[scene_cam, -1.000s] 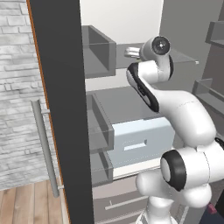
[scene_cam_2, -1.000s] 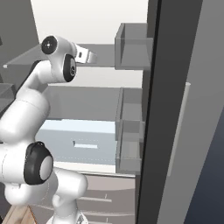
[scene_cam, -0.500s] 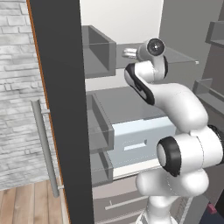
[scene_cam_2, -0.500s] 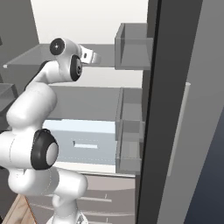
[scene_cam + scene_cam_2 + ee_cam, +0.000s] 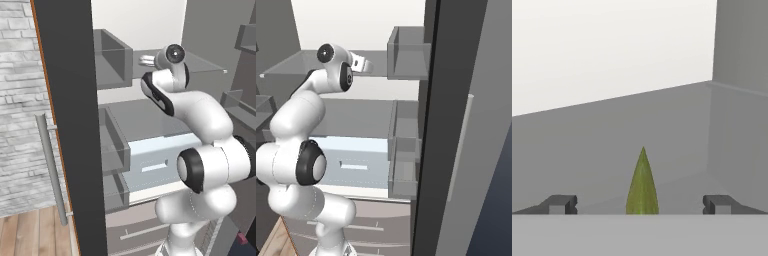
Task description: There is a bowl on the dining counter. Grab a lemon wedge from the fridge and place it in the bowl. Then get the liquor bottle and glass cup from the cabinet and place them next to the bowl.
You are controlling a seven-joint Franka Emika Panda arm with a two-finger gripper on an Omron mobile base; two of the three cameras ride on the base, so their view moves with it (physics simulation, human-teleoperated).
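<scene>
Gripper (image 5: 641, 205) is spread wide, nothing pinched; in the hand view its two dark fingertips (image 5: 561, 204) stand far apart near the bottom, w/ the lemon wedge (image 5: 642, 185) between them. Wedge is a yellow-green sliver, pointed end up, sitting on a grey fridge shelf (image 5: 612, 150). Neither tip touches it; it's roughly centred in the gap. Behind it the pale back wall of the fridge (image 5: 602, 45), and a grey side wall on the right of that view.

From the left base view the hand end (image 5: 148, 60) pokes in over the upper glass shelf (image 5: 205, 62), arm (image 5: 200, 115) bent up from lower right, wrist approx level w/ that shelf. Wedge itself can't be made out from the base cams. A grey door bin (image 5: 112, 59) sits just left of the hand, more bins below it. Under the shelf, a pale blue-white drawer (image 5: 155, 160), then grey drawers lower down. The open fridge door's dark edge (image 5: 70, 125) cuts down the left, long steel handle (image 5: 50, 165) beside it, white brick wall (image 5: 20, 100) and wood floor (image 5: 30, 232) beyond.

Right base view: same reach, hand (image 5: 363, 64) over the upper shelf, pointing toward a grey bin (image 5: 408, 52) on the other door (image 5: 448, 125).
</scene>
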